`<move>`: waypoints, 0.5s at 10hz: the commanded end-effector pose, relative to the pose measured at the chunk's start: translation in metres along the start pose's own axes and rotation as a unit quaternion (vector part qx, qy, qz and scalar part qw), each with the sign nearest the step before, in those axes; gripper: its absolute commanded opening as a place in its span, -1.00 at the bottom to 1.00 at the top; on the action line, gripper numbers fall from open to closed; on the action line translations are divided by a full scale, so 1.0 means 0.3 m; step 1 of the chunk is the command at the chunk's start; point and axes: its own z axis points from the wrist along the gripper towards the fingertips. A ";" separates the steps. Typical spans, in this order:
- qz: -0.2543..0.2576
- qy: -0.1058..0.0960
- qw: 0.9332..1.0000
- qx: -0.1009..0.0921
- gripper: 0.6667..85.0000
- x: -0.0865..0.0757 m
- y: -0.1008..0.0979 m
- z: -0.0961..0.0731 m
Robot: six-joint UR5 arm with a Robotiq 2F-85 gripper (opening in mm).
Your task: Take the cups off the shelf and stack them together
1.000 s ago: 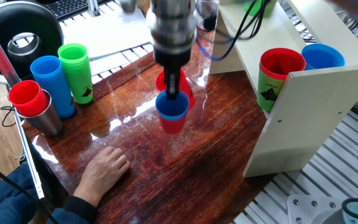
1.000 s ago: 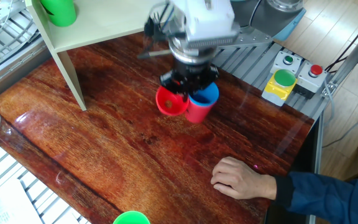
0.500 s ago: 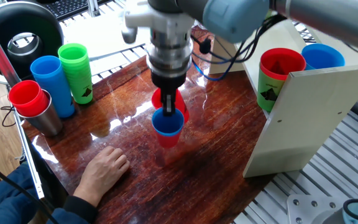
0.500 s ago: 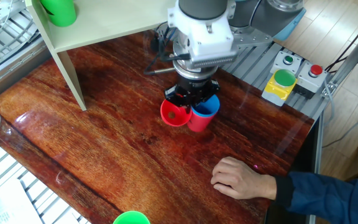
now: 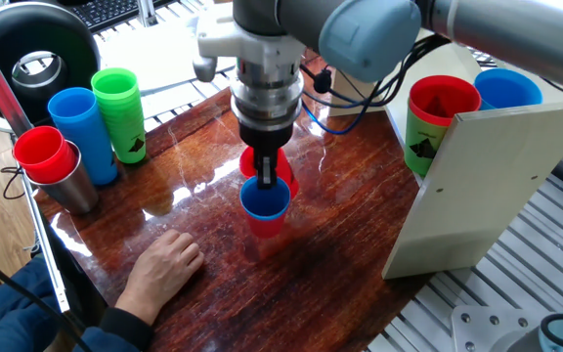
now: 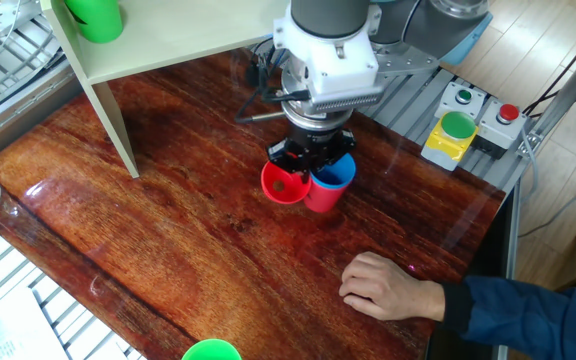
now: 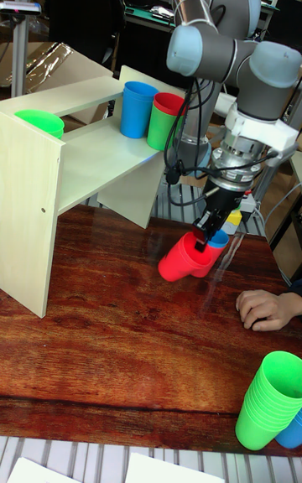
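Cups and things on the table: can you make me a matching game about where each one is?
Things:
1. blue cup at the gripper
2. green logo cup
3. person's hand

Places:
A. on the shelf, with a red cup inside it
B. flat on the table
C. nested in a red cup, off the shelf

Pairs: 1-C, 2-A, 3-B

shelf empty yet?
No. The shelf still holds a blue cup, a red-in-green cup pair, and a green cup at its near end.
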 end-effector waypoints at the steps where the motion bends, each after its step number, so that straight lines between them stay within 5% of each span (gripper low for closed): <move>1: 0.002 -0.008 1.000 -0.016 -0.98 -0.019 0.033 -0.037; 5: -0.020 -0.012 1.000 0.001 -0.98 -0.026 0.003 -0.036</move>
